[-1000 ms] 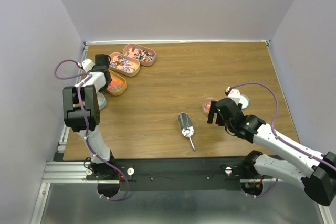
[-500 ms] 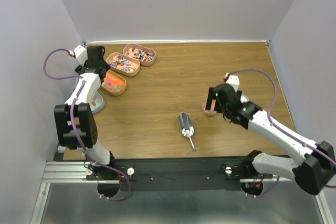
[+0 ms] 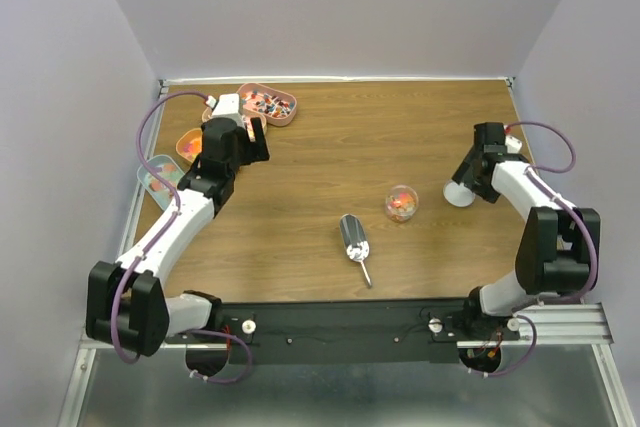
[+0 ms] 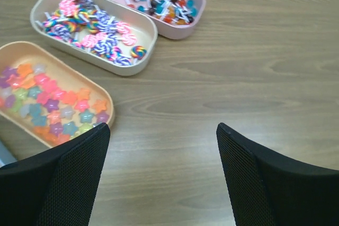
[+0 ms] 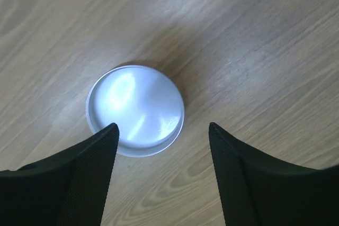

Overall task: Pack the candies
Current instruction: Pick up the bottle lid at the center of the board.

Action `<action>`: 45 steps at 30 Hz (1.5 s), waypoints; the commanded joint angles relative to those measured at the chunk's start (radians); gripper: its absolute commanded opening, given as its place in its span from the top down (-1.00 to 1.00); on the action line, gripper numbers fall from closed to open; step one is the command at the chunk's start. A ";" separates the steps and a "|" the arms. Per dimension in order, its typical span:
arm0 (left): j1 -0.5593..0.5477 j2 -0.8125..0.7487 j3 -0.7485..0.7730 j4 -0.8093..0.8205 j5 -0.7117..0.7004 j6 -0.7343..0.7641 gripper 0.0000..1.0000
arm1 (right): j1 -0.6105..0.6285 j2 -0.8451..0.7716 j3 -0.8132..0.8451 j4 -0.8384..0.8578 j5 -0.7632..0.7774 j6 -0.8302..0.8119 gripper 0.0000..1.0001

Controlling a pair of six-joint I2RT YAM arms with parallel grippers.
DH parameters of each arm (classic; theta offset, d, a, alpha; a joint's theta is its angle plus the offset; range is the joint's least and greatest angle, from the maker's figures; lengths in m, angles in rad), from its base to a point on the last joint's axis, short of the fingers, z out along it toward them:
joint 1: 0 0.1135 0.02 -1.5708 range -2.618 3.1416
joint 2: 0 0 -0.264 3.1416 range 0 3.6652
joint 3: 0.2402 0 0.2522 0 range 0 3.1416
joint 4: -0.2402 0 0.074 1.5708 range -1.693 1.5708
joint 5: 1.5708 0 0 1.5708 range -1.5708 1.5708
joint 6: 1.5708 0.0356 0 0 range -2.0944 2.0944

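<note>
Left gripper (image 4: 161, 126) now beside candies (image 4: 58, 104)

robot lab cell: plain lilac walls (image 3: 330, 7) around a wooden table (image 3: 330, 157), two arms (image 3: 175, 232) on an aluminium rail (image 3: 120, 327)

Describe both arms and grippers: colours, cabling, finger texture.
Both match. The left arm and right arm have white links with black joint housings. A purple cable loops off each wrist. The left gripper and right gripper carry broad black fingers with a fine mesh-like texture. No markings are legible.
</note>
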 commanded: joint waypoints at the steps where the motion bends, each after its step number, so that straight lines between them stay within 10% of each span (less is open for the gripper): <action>1: -0.012 -0.080 -0.045 0.135 0.191 0.122 -0.78 | -0.099 0.086 0.006 0.023 -0.143 0.005 -0.38; 14: -0.015 -0.089 -0.042 0.139 0.277 0.149 -0.78 | -0.176 0.160 -0.065 0.104 -0.232 -0.023 0.18; 20: -0.021 -0.063 -0.042 0.151 0.342 0.144 -0.79 | -0.176 0.099 -0.073 0.106 -0.242 -0.036 0.99; 28: -0.170 -0.008 0.028 0.112 0.464 0.103 -0.79 | -0.113 -0.166 -0.034 0.096 -0.274 -0.110 0.99; 45: -0.365 0.084 0.170 0.066 0.690 -0.147 -0.78 | 0.473 -0.403 -0.115 0.359 -0.407 -0.247 0.98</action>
